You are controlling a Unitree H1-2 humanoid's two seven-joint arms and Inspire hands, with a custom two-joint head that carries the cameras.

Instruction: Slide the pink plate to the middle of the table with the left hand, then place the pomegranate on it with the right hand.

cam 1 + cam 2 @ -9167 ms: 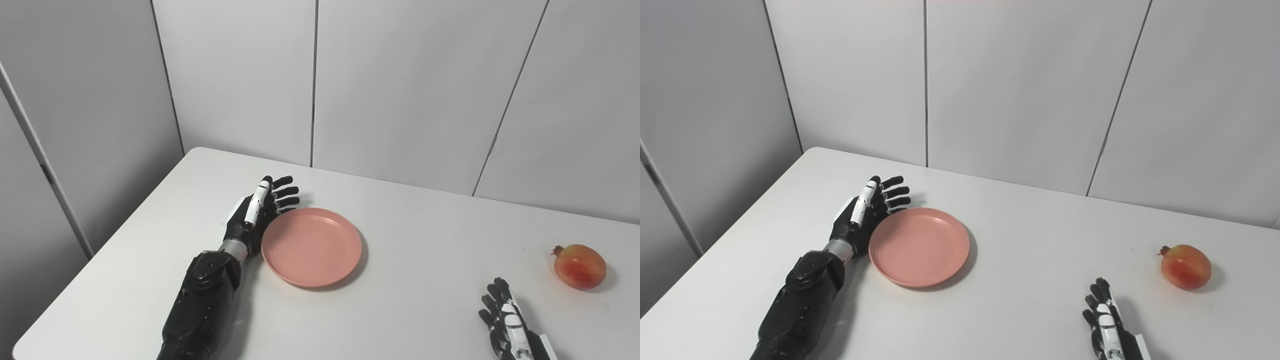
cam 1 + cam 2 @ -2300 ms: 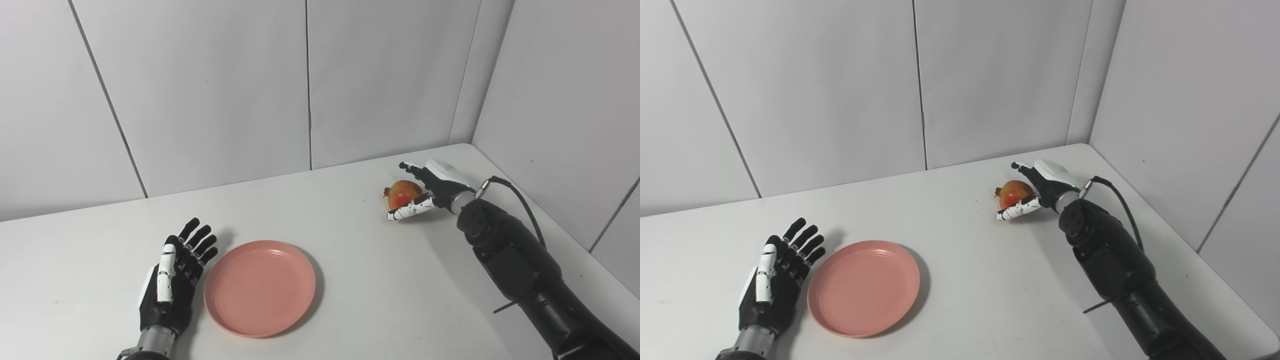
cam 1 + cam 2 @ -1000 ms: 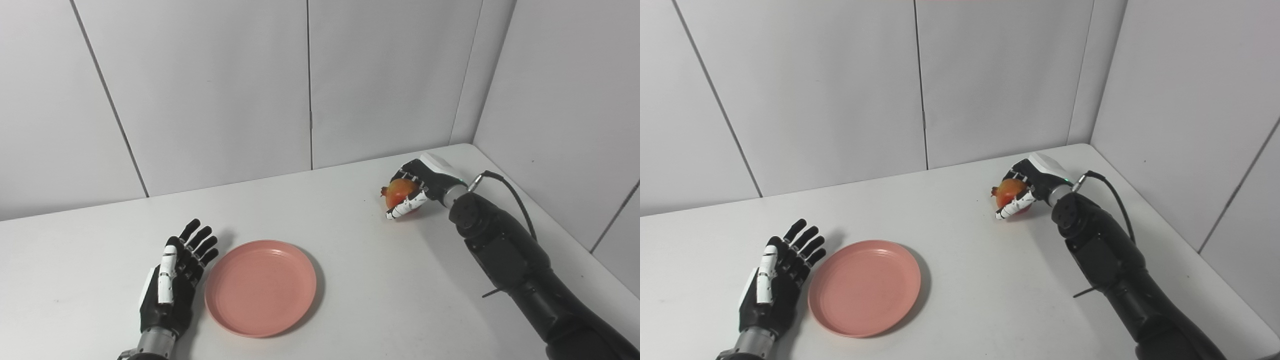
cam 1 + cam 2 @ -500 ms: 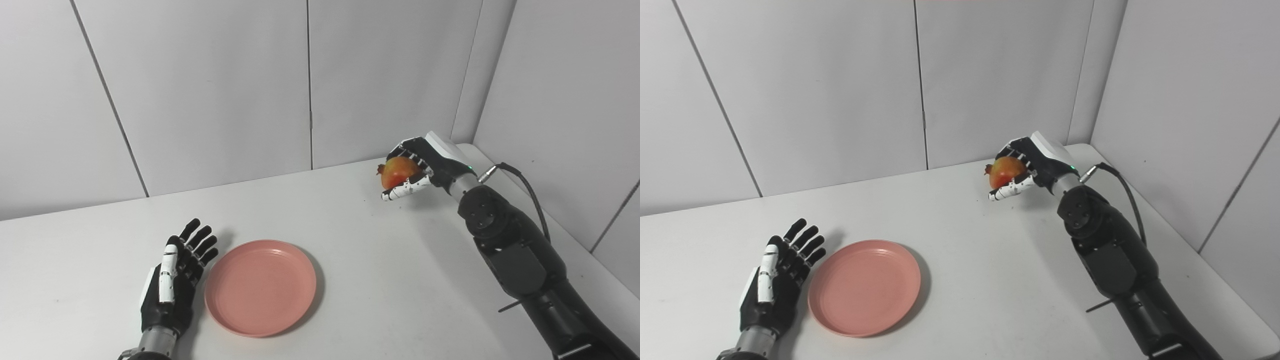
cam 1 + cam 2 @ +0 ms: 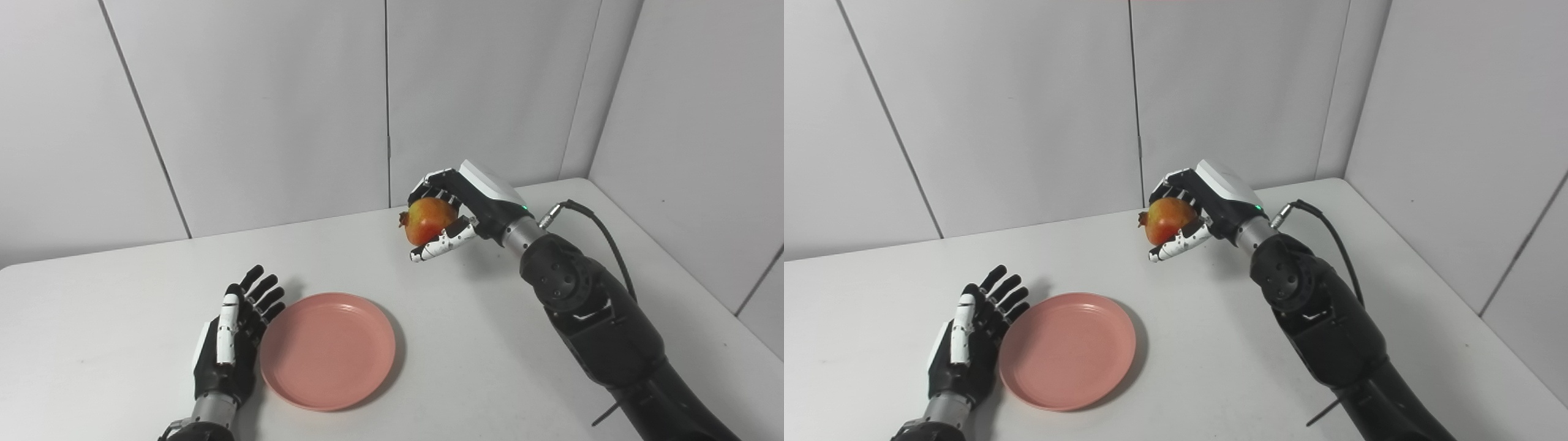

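Observation:
The pink plate [image 5: 327, 349] lies flat on the white table [image 5: 478, 343], left of the middle. My left hand [image 5: 236, 340] rests open on the table against the plate's left rim, fingers spread and holding nothing. A red-and-yellow pomegranate [image 5: 429, 219] is held in the air above the table's far side, to the right of and beyond the plate. My right hand [image 5: 462, 208] is shut on the pomegranate, fingers over its top and thumb under it. In the right eye view the same pomegranate [image 5: 1168, 228] hangs to the right of and beyond the plate [image 5: 1067, 350].
Grey wall panels stand close behind the table and along its right side. A black cable [image 5: 603, 226] loops from my right wrist. The table's right edge [image 5: 729, 343] runs diagonally beside my right arm.
My right hand has carried the pomegranate up and to the left, toward the plate. The left hand and plate have stayed in place; the camera view shifted slightly.

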